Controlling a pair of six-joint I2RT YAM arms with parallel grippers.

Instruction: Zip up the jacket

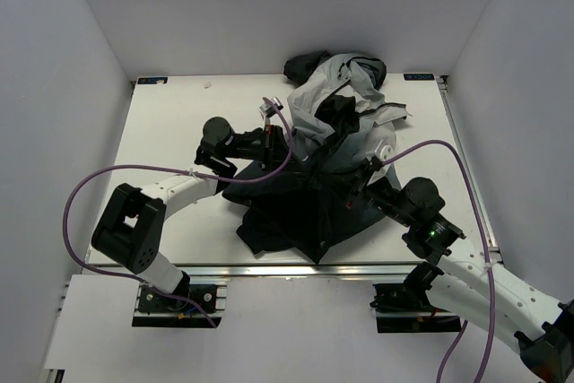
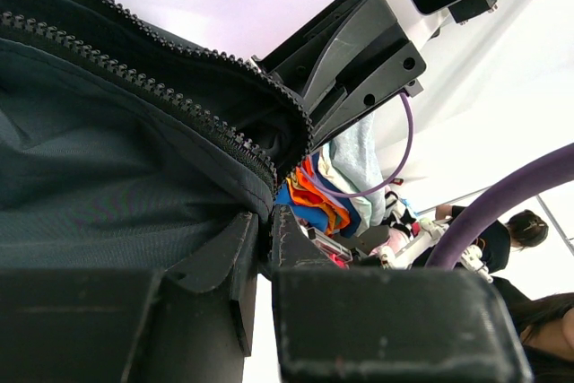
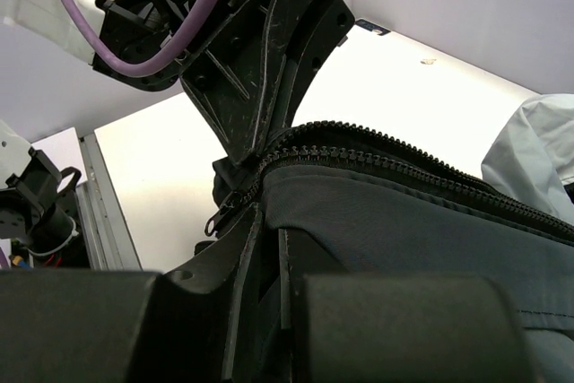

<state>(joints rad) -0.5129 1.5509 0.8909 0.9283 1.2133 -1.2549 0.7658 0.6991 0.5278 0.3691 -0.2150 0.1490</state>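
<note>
The jacket [image 1: 323,163] lies crumpled on the middle of the table, light grey at the far end and dark charcoal near me. My left gripper [image 1: 291,152] comes in from the left and my right gripper [image 1: 345,177] from the right, and they meet at the dark front edge. In the left wrist view my left gripper [image 2: 267,221] is shut on the jacket fabric [image 2: 108,177] beside the zipper teeth [image 2: 179,123], with the right gripper's fingers [image 2: 345,60] just beyond. In the right wrist view my right gripper [image 3: 269,221] is shut on the fabric [image 3: 404,230] next to the zipper slider [image 3: 229,204]. The left gripper's fingers [image 3: 260,69] pinch the zipper's end.
The white table [image 1: 170,123] is walled by white panels on three sides. An aluminium rail [image 1: 269,271] runs along its near edge. Purple cables [image 1: 117,172] loop over both arms. A small white scrap [image 1: 208,84] lies at the far left.
</note>
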